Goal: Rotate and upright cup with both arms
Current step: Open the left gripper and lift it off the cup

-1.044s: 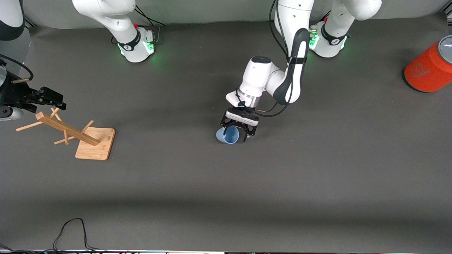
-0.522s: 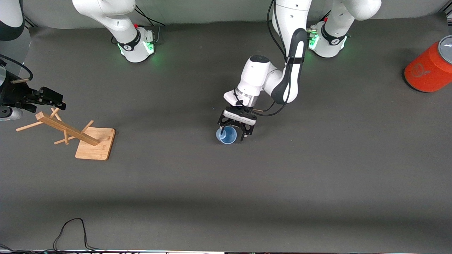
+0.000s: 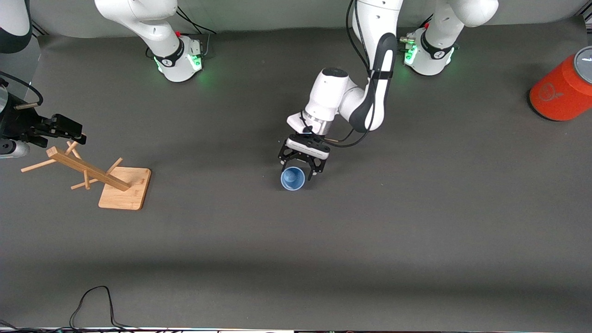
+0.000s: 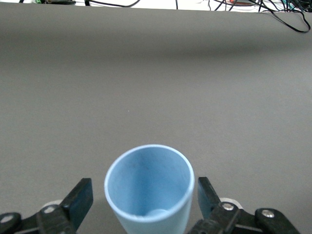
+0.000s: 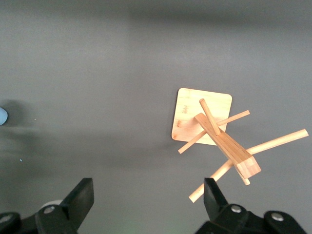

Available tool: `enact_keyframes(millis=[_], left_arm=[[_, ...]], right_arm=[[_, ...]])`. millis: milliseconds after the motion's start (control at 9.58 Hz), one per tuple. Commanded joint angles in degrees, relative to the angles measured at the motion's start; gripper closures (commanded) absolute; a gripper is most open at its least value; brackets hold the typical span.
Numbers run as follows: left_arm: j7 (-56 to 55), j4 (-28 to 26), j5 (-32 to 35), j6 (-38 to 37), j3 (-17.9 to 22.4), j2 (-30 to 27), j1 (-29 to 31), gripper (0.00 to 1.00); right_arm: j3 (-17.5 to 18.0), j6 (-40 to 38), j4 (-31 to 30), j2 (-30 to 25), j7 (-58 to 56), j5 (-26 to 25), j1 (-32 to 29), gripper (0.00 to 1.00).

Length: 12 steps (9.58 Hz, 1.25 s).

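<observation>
The small light-blue plastic handleless cup stands upright, mouth up, on the grey tabletop directly below the left end effector. That end effector's fingers are spread wide on either side of the cup without touching it. The right end effector, also wide open and holding nothing, hangs over the wooden peg rack on its square wooden base, where that arm waits.

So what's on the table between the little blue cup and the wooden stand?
Nothing. In the front view, only bare grey table lies between the cup and the wooden stand.
</observation>
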Motion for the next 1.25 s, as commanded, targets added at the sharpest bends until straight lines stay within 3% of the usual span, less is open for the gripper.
enact_keyframes(millis=[0, 313, 627, 731, 940, 1149], left_arm=[[-0.56, -0.41, -0.96, 0.10, 1.02, 0.42, -1.34, 0.04], [-0.29, 0.02, -0.96, 0.01, 1.02, 0.51, -0.73, 0.04], [-0.47, 5.37, -1.13, -0.95, 0.67, 1.38, 4.18, 0.05], [-0.38, 7.91, -1.13, -5.31, -0.73, 1.48, 6.63, 0.06], [-0.03, 17.20, -1.13, -21.70, -8.69, 1.48, 14.52, 0.05], [0.23, 29.33, -1.31, -40.33, -21.50, 3.31, 27.85, 0.05]], right_arm=[[-0.33, -0.59, 0.69, 0.23, -0.67, -0.77, 0.29, 0.00], [-0.33, -0.59, 0.69, 0.23, -0.67, -0.77, 0.29, 0.00], [-0.33, -0.59, 0.69, 0.23, -0.75, -0.77, 0.20, 0.00], [-0.33, -0.59, 0.69, 0.23, -0.75, -0.77, 0.20, 0.00], [-0.33, -0.59, 0.60, 0.23, -0.75, -0.77, 0.20, 0.00], [-0.33, -0.59, 0.69, 0.23, -0.84, -0.77, 0.20, 0.00]])
